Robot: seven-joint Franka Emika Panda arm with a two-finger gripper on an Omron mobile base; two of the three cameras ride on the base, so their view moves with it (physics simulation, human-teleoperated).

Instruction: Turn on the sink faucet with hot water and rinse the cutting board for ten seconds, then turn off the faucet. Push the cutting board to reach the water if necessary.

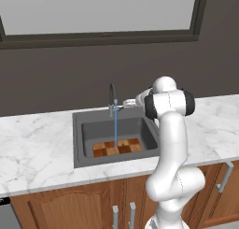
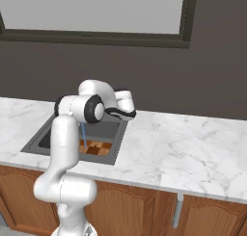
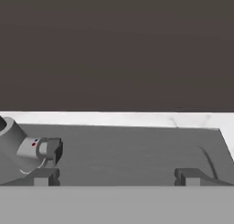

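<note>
Counter [image 1: 37,148]: white marble with grey veins, running across the middle of the left base view; brown wooden cabinet doors below it.
Sink [image 1: 78,144]: dark grey rectangular basin with a wide flat rim, set into the counter just left of centre in the left base view; at the left of the right base view, partly behind the arm.
Cutting board [image 1: 117,147]: flat, checkered in light tan, orange and dark brown squares; lies on the sink floor toward the front wall, at the centre of the left base view. In the right base view a strip of it shows beside the arm.
Water [image 1: 115,130]: thin straight blue stream, falling from the spout onto the board near its middle.
Faucet [image 1: 112,99]: slim dark grey tap with an arched spout, standing on the back rim of the sink; in the hand view its base and side lever sit at the lower left.
Gripper [image 3: 116,176]: jaws spread wide, holding nothing; the two dark fingertips rise at the bottom of the hand view, the left one just below the faucet lever, over the sink's back rim.
Wall [image 1: 56,78]: dark brown, behind the counter, with a window along the top of the frame.
</note>
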